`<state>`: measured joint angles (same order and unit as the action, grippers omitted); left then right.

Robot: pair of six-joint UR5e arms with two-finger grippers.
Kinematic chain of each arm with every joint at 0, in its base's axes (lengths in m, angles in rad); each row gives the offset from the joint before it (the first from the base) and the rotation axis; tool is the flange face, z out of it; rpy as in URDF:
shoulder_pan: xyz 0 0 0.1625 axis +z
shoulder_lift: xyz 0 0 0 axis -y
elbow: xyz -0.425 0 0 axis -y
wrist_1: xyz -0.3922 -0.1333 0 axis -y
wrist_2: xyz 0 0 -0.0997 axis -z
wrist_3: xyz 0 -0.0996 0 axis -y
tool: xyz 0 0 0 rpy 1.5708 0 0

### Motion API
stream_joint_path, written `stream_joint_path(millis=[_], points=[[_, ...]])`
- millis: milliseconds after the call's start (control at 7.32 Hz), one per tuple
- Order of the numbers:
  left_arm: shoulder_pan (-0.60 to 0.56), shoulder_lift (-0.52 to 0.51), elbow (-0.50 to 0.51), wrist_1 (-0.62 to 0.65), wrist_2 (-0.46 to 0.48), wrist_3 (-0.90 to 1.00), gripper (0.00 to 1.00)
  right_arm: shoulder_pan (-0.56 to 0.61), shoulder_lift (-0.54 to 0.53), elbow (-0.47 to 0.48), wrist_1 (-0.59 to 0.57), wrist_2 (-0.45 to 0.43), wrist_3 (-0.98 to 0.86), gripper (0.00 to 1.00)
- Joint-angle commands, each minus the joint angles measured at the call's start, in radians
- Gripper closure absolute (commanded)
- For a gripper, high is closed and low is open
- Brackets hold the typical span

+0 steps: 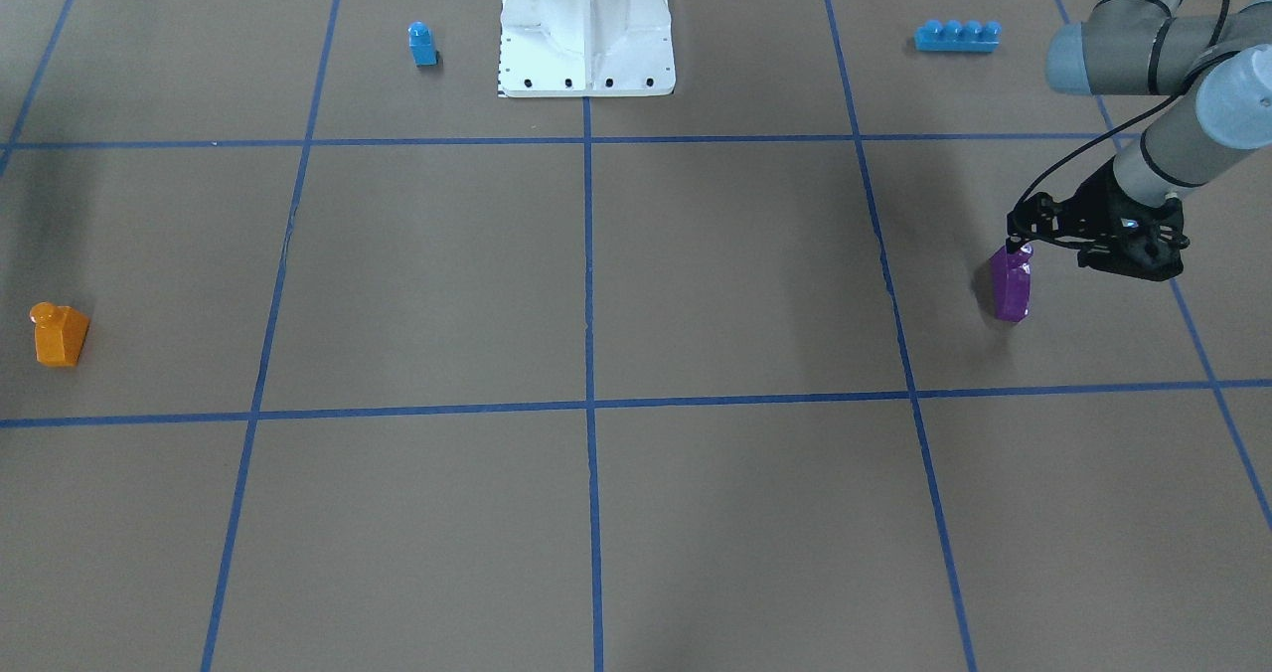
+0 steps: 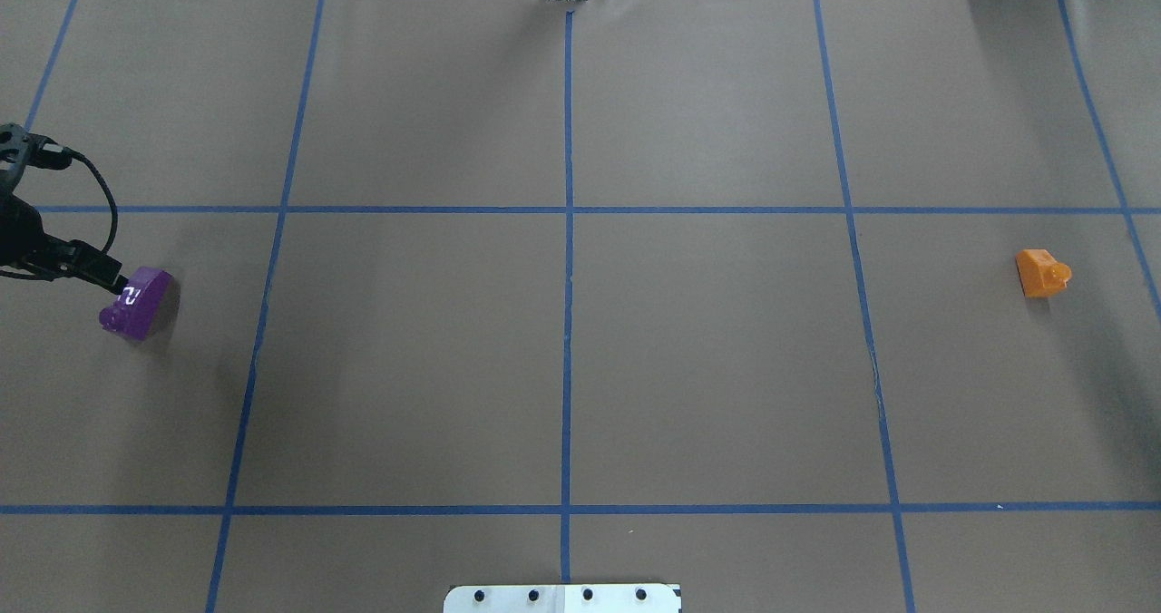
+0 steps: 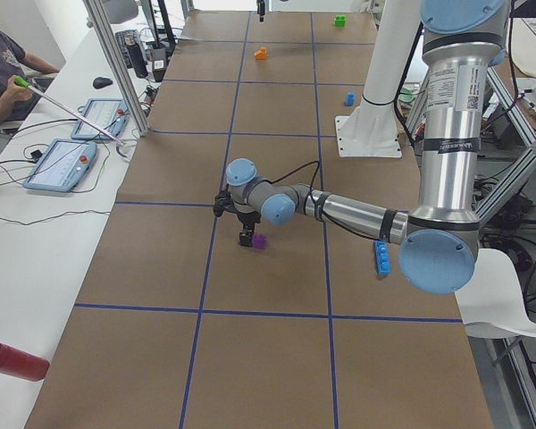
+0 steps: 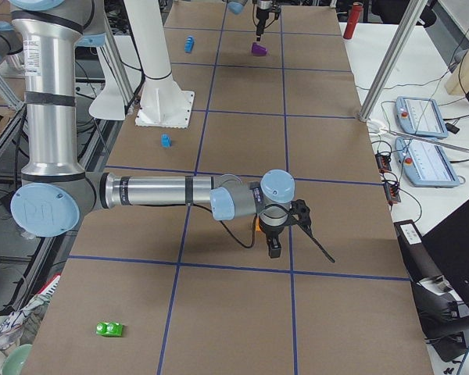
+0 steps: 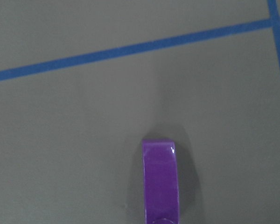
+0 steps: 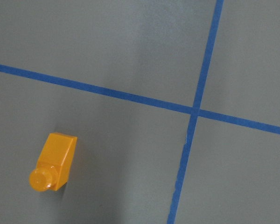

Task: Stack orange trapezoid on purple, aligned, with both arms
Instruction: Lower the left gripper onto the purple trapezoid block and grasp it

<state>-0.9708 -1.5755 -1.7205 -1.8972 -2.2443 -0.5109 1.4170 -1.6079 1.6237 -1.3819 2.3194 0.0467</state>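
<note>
Overhead exterior shows left hand (image 2: 119, 282) at the purple (image 2: 138, 306), grasp unclear; orange trapezoid (image 2: 1041, 274) well apart.

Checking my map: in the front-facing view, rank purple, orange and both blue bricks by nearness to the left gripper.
1. Purple brick, at left gripper.
2. Blue four-stud brick, robot's left.
3. Blue single-stud brick, robot's right.
4. Orange brick, robot's far right.

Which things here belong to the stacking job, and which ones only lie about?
Job: orange trapezoid, purple brick, left tool, right tool.
Lying about: blue one-stud brick, blue four-stud brick, green brick, red cylinder.
</note>
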Motion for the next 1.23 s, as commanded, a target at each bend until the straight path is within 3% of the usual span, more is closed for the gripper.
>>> stream_joint_path(millis=[0,410,547,820,957,1093], points=[[0.040,-0.012,0.036,-0.008,0.008,-0.004,0.00,-0.004,-0.003,-0.001,0.007,0.000,-0.001,0.00],[0.044,-0.032,0.099,-0.010,0.005,-0.012,0.00,-0.010,-0.003,-0.002,0.006,-0.003,0.001,0.00],[0.049,-0.046,0.099,-0.011,0.005,-0.014,0.10,-0.015,-0.003,-0.002,0.006,-0.003,0.001,0.00],[0.050,-0.053,0.104,-0.010,0.006,-0.012,0.18,-0.017,-0.003,-0.008,0.006,-0.005,-0.001,0.00],[0.050,-0.060,0.105,-0.010,0.005,-0.014,0.37,-0.018,-0.003,-0.008,0.006,-0.005,0.001,0.00],[0.050,-0.060,0.107,-0.008,0.003,-0.012,0.70,-0.018,-0.003,-0.008,0.006,-0.005,0.001,0.00]])
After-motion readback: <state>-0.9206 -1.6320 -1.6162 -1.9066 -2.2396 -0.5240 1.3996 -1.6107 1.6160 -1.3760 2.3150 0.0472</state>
